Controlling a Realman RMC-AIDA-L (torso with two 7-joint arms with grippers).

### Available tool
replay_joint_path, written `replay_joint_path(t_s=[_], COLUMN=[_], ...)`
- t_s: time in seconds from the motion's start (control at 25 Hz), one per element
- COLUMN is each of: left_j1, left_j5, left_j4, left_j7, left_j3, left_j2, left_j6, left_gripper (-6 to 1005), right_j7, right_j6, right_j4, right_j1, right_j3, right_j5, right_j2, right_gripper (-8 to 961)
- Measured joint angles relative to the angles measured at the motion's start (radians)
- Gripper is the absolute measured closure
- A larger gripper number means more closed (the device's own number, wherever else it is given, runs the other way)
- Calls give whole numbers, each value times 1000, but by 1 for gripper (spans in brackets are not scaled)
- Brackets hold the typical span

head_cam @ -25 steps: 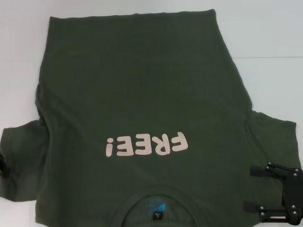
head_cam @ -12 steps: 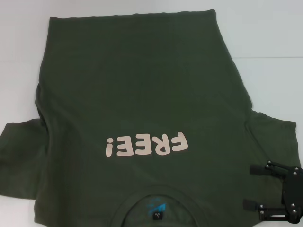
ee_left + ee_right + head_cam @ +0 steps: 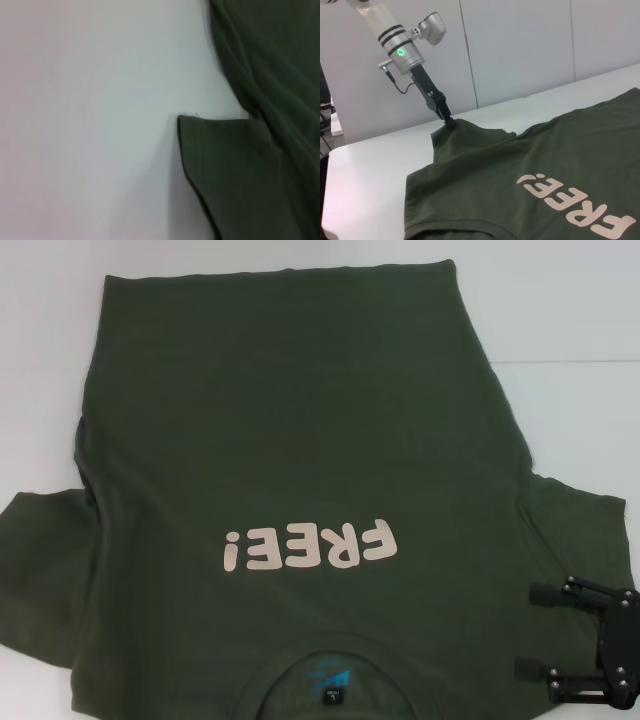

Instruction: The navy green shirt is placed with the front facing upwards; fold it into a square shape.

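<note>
Lying flat across the white table [image 3: 570, 300], the shirt [image 3: 300, 420] is showing its pale lettering [image 3: 310, 545] face up, collar [image 3: 335, 655] toward the robot and hem at the far edge. Over on the robot's left, the left claw [image 3: 448, 122] is pinching the tip of the left sleeve [image 3: 465, 132] and tenting it off the table, clenched on the cloth; the right wrist view is showing it plainly, while the head view is not catching that claw at all. On the other side, the right claw [image 3: 528, 630] is hovering over the right sleeve [image 3: 570, 530], its two fingers spread apart and gripping nothing. Everything is turning on one relation: the shirt's body is lying inward from the left claw, toward the lettering, with the long collar-to-hem axis running away from the robot. So I judge the raised sleeve is wanting to travel sideways across that axis onto the chest, and the left arm is the nearer one for it.
</note>
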Motion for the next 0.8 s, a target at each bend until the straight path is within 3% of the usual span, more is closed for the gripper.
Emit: replay_joint_path(t_s=[0.28,0.52,0.8], left_j1=[-7,-11,-12], left_j5=[-13,-16,-20], left_j4=[8,26,43], left_j7=[4,0,-2], left_j3=[-12,-26,-36], left_j2=[-8,6,4], left_j6=[20,28,37], left_gripper=[947,947,946], right_j7=[-1,-3,-4], right_j6=[1,1,2], right_j4=[0,0,0], right_j1=[2,2,3], right_j3=[0,1,1], right_j5=[0,0,1], right_j2=[1,2,2], right_gripper=[11,11,12])
